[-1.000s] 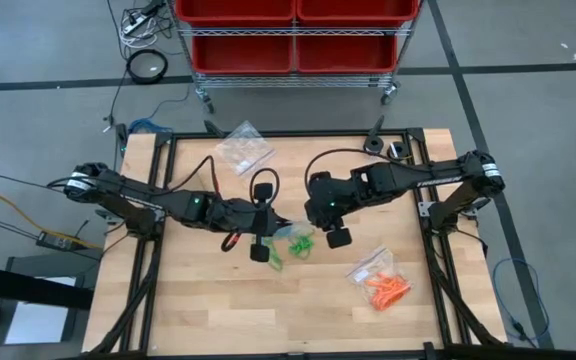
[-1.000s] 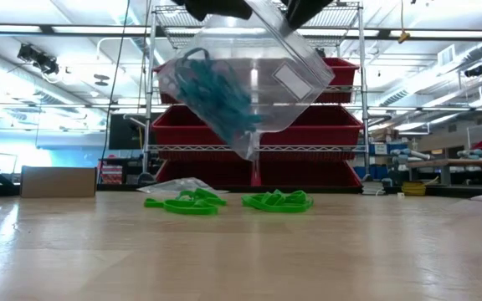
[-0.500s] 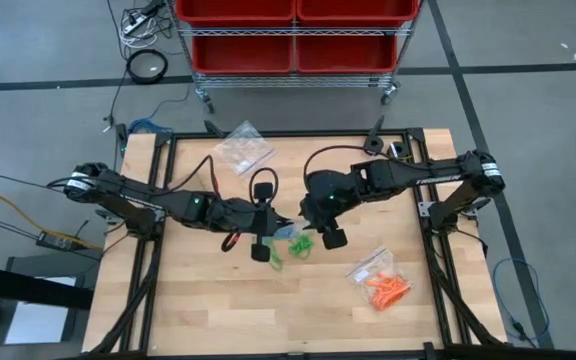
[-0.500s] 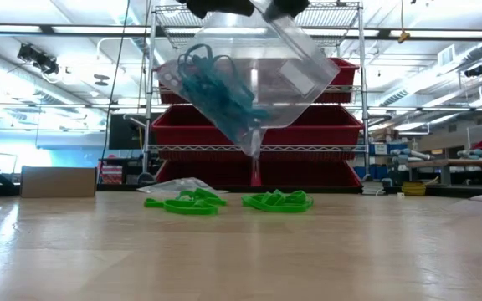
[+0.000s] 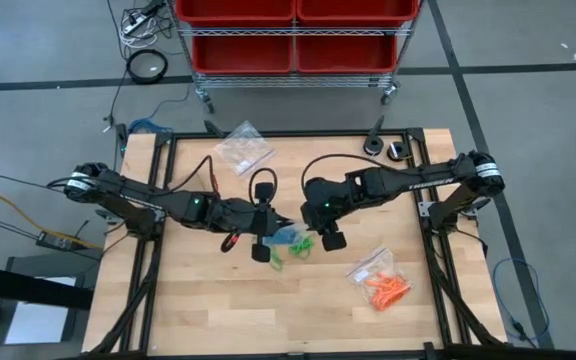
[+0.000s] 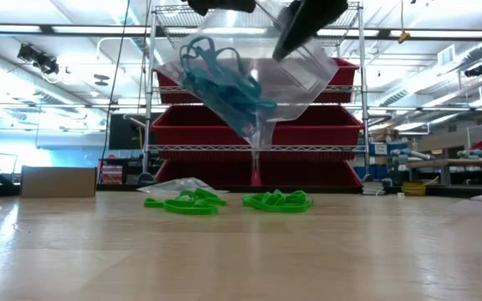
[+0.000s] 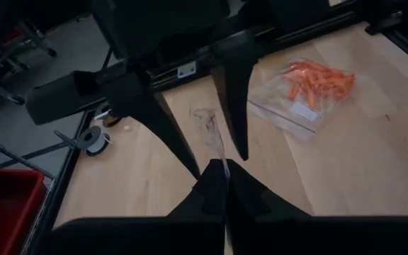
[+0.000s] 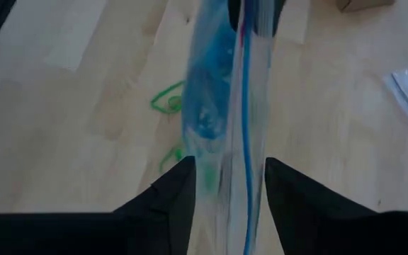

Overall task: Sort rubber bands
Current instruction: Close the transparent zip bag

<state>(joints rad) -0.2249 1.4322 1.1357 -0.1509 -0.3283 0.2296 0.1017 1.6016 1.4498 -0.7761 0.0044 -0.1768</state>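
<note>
A clear plastic bag with blue rubber bands inside hangs above the table's middle. My left gripper is shut on its top. My right gripper is open, with a finger on each side of the bag; in the left wrist view those fingers stand astride the bag's thin edge. Loose green rubber bands lie on the table below, also in the high view. A clear bag of orange rubber bands lies on the table's right part. My left gripper pinches the bag's upper edge between its two shut fingers, coming nearly level from the table's left. The bag hangs below, clear of the table and tilted, one corner pointing down. My right gripper: I cannot tell whether its fingers touch the bag between them.
Another clear bag lies flat near the table's far edge. Red bins on a wire shelf stand beyond the table. Bare wood lies along the near edge.
My right gripper has come down and a little toward the table's left, so that its fingers now stand beside the bag's top. The bag has swung slightly; its lower corner and the blue bands inside have shifted.
</note>
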